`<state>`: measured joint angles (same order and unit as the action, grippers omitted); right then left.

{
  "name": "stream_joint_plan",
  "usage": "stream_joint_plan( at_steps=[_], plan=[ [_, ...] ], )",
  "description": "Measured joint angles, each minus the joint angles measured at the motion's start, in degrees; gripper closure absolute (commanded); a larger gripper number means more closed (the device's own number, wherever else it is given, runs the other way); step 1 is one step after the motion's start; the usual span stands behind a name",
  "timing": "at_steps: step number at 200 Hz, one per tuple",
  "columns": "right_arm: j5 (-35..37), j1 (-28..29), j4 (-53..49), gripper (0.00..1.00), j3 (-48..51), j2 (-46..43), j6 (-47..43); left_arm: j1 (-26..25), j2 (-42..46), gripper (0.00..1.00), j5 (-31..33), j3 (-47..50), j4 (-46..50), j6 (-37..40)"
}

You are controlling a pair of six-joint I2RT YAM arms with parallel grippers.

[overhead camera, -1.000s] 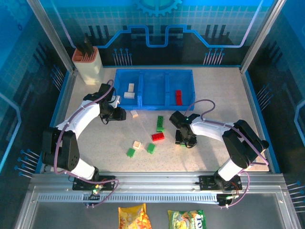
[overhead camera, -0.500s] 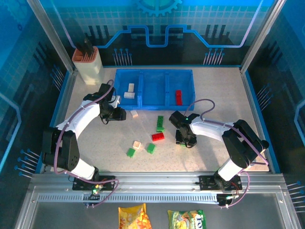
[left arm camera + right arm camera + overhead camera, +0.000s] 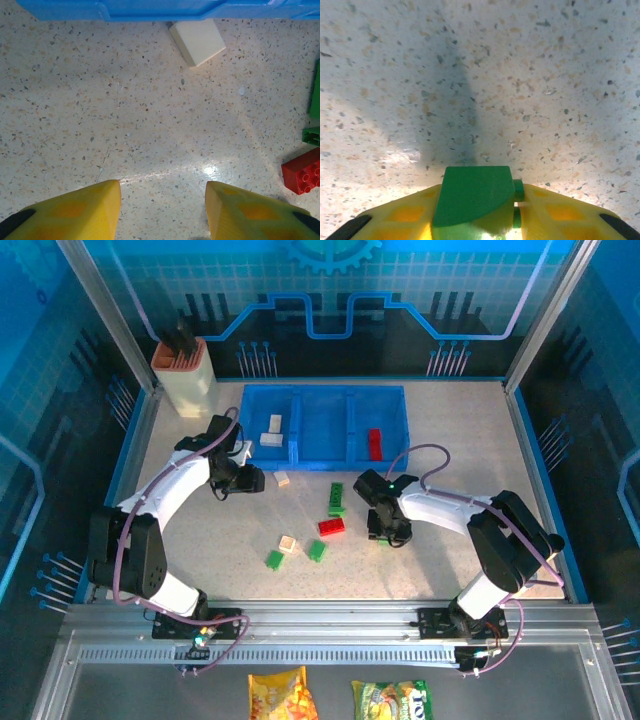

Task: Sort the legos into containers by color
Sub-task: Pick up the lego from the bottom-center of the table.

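Since a second ago, the right gripper [image 3: 386, 524] has crept slightly left and toward the far side, staying low over the table [image 3: 450, 460]. The left arm has not shifted. The right gripper is pinching a green brick [image 3: 472, 192] between its yellow fingers. It holds the brick near the middle of the table, just right of a red brick [image 3: 331, 526] and a long green brick [image 3: 336, 499].

The left gripper [image 3: 250, 478] is spread with nothing between its fingers. It points at a cream brick [image 3: 197, 41] lying just beside the near wall of the blue tray [image 3: 322, 392]. Inside the tray, cream pieces [image 3: 270, 432] lie in the left bin and a red piece [image 3: 375, 443] lies in the right bin. A few more loose bricks [image 3: 288, 544] lie closer to the arm bases.

The step in hand looks like carrying the green brick to the middle bin, since cream and red already have theirs. To do it well, raise the brick above the tray's near wall before moving far. Pass to the right of the long green brick so it is not knocked. Let go only once the brick is low between the bin's walls, so it cannot bounce into a neighbour.
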<state>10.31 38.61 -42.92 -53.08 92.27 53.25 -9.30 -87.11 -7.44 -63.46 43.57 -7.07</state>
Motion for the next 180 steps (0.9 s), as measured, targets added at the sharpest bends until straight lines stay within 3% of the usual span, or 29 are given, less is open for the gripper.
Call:
stream_joint_plan(
  at_steps=[93,180],
  plan=[
    [1.3,-0.3,-4.0,0.6,-9.7,1.1,-5.9,0.0,0.2,0.51,0.1,0.0,0.0,0.2],
    [0.7,-5.9,-7.1,0.6,-23.2,7.2,-14.2,0.0,0.2,0.51,0.3,0.6,0.0,0.2]
  ],
)
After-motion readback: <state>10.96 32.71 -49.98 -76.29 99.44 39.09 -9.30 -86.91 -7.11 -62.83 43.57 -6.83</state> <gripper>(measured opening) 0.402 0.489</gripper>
